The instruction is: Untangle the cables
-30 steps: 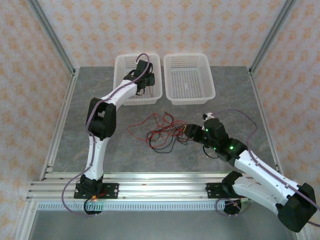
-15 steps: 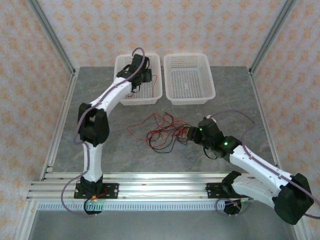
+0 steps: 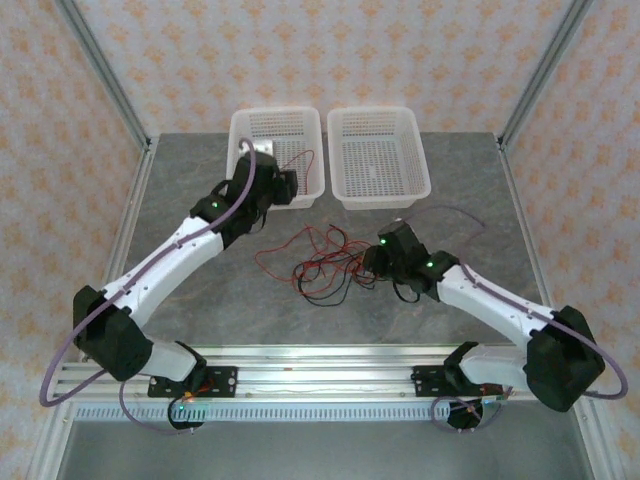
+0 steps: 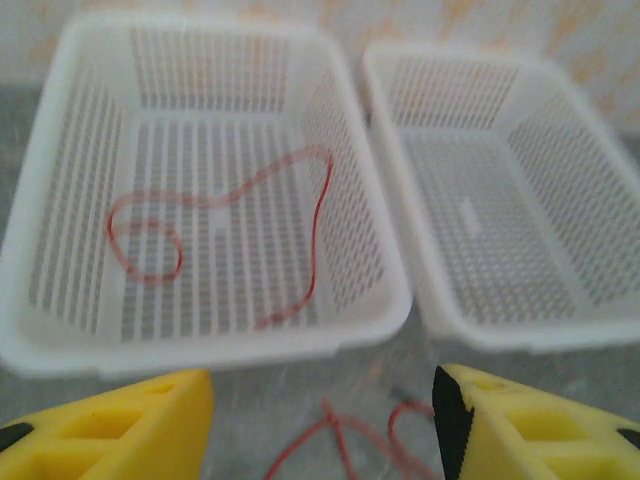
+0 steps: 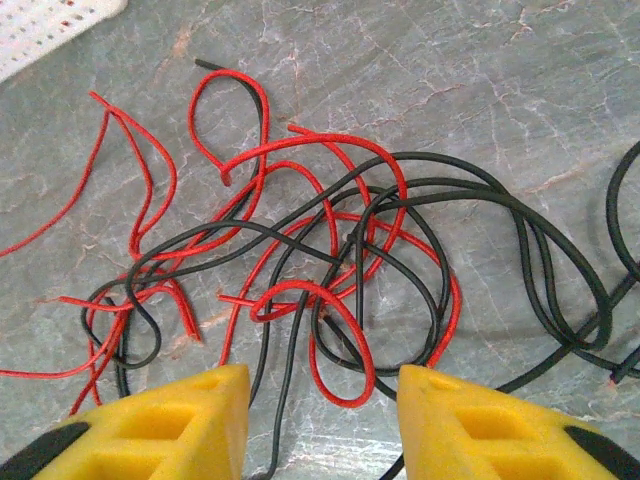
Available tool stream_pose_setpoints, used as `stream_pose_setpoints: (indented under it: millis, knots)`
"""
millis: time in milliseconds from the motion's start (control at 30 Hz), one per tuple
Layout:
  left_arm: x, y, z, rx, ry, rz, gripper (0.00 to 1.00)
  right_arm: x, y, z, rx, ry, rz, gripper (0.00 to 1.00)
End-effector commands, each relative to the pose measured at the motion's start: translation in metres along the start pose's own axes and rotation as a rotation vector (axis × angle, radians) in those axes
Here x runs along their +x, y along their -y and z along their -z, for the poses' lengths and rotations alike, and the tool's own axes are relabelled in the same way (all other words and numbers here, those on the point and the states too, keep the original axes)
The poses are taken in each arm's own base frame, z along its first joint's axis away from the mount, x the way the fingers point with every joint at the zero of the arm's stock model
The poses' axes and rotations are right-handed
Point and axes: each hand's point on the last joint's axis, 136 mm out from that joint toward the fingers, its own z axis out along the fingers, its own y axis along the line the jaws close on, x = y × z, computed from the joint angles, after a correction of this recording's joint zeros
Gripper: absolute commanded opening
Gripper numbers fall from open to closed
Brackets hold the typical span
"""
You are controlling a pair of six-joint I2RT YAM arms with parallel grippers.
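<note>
A tangle of red and black cables [image 3: 322,266] lies on the grey table between the two arms. In the right wrist view the same cables [image 5: 330,250] loop over one another. My right gripper [image 5: 322,425] hovers open just above them, its yellow fingers [image 5: 170,425] on either side of a red loop [image 5: 345,340]. It sits at the tangle's right edge [image 3: 372,262]. One red cable [image 4: 240,195] lies alone in the left basket [image 4: 45,190]. My left gripper [image 4: 320,425] stands open and empty at that basket's front edge [image 3: 280,190]. Red cable ends [image 4: 340,440] lie below it.
Two white slatted baskets stand side by side at the back, the left basket [image 3: 240,130] and the right basket [image 3: 420,165], which holds nothing. Aluminium frame posts [image 3: 105,90] and papered walls close in the table. The arm bases sit on a rail [image 3: 320,372] at the near edge.
My left gripper has pulled back out of the left basket to its front edge, leaving a red cable inside. My right gripper has moved down, closer over the tangle.
</note>
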Motion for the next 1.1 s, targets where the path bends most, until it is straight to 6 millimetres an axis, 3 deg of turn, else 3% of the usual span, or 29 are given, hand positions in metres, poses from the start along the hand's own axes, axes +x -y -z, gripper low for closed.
stream_pose_setpoints:
  millis: [0,200,367,533,800,867,967,1067]
  knots:
    - [0.009,-0.001,0.015,0.040,0.020,0.085,0.61,0.003,0.005,-0.007,0.047,-0.026,0.062,0.42]
    - [0.035,-0.010,0.027,0.060,-0.010,0.109,0.60,0.009,0.001,-0.027,0.044,-0.072,0.075,0.38]
    - [0.059,-0.013,0.028,0.076,-0.048,0.131,0.60,0.007,0.011,-0.028,0.089,-0.048,0.059,0.37]
    - [0.079,-0.016,0.028,0.100,-0.070,0.161,0.59,0.008,0.008,-0.030,0.067,-0.048,0.049,0.35]
    - [0.082,-0.017,0.029,0.101,-0.076,0.166,0.59,0.010,0.004,-0.046,0.063,-0.067,0.053,0.30]
    - [0.080,-0.016,0.031,0.104,-0.073,0.167,0.59,0.008,0.004,-0.048,0.069,-0.064,0.056,0.23]
    - [0.079,-0.015,0.032,0.110,-0.071,0.167,0.59,0.003,0.000,-0.046,0.063,-0.045,0.053,0.00]
    - [0.081,-0.014,0.032,0.115,-0.076,0.168,0.59,-0.009,-0.010,-0.032,0.038,-0.013,0.057,0.00]
